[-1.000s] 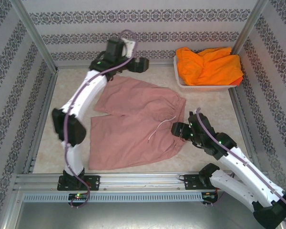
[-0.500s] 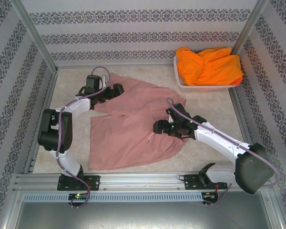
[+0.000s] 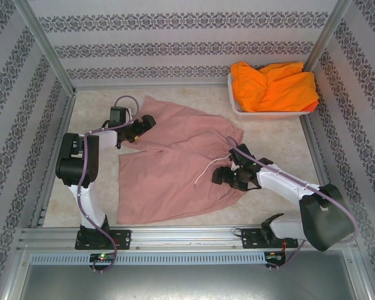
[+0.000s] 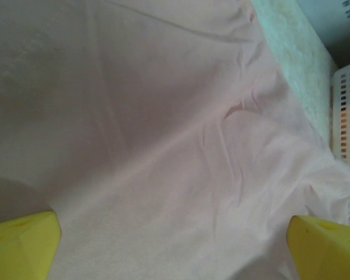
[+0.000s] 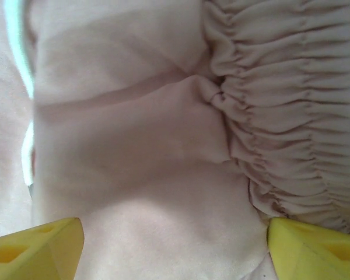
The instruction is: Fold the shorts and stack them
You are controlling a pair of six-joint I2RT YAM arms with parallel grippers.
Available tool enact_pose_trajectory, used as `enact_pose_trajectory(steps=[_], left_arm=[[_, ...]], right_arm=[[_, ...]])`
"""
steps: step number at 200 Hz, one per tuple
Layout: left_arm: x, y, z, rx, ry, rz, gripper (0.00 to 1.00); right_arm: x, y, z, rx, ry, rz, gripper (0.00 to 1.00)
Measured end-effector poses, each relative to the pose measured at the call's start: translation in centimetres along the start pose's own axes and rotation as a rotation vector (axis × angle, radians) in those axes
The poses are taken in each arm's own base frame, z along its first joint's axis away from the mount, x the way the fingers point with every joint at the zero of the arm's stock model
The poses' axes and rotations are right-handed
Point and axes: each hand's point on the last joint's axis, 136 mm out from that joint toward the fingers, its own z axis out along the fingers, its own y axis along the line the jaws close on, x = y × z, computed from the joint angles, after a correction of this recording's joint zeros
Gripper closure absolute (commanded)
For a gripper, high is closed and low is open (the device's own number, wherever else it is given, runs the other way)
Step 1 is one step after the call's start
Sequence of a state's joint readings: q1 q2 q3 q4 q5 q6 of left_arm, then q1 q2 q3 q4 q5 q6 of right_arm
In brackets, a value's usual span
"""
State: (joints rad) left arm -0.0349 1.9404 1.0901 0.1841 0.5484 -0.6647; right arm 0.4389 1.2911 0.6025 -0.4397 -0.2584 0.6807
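1. The dusty pink shorts [image 3: 169,165] are lying spread out flat in the middle of the counter [image 3: 269,147]. The waist is facing right and the two legs are facing left.
2. The left gripper [image 3: 145,122] is hanging low over the far leg of the dusty pink shorts, near its left edge. Its jaws are standing wide apart and gripping nothing. In the left wrist view its yellow fingertips [image 4: 23,245] are framing smooth pink cloth on either side.
3. The right gripper [image 3: 220,177] is sitting over the near end of the gathered waistband [image 5: 291,105]. Its jaws are also spread open, with pink cloth lying under the gap rather than pinched in it. Whether the tips are touching the cloth I cannot tell.
4. A white drawstring [image 3: 207,169] is trailing across the pink cloth just left of the right gripper.
5. The orange shorts [image 3: 275,84] are lying heaped in a white lattice basket [image 3: 265,115] at the far right corner, well apart from the pink pair.
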Motion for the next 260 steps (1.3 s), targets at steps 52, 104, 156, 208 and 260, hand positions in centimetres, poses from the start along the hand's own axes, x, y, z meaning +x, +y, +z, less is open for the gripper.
enact_pose_trajectory(steps=[52, 104, 156, 208, 260], left_arm=[[-1.5, 1.4, -0.8, 0.021, -0.045, -0.041, 0.0], [-3.1, 3.2, -3.2, 0.061, -0.113, -0.111, 0.0], [-4.5, -2.8, -8.6, 0.134, -0.189, -0.034, 0.0], [-2.4, -6.8, -11.2, 0.185, -0.196, 0.046, 0.0], [1.2, -0.5, -6.1, 0.061, -0.053, -0.065, 0.0]], right_arm=[[0.2, -0.2, 0.0, -0.051, -0.005, 0.022, 0.16], [0.3, 1.9, -2.3, -0.153, -0.039, 0.037, 0.16], [-8.7, 9.6, -10.2, -0.245, -0.317, -0.049, 0.16], [-15.8, 12.2, -6.2, -0.141, -0.314, -0.068, 0.16], [-19.3, 12.2, 1.5, -0.048, -0.213, -0.065, 0.16]])
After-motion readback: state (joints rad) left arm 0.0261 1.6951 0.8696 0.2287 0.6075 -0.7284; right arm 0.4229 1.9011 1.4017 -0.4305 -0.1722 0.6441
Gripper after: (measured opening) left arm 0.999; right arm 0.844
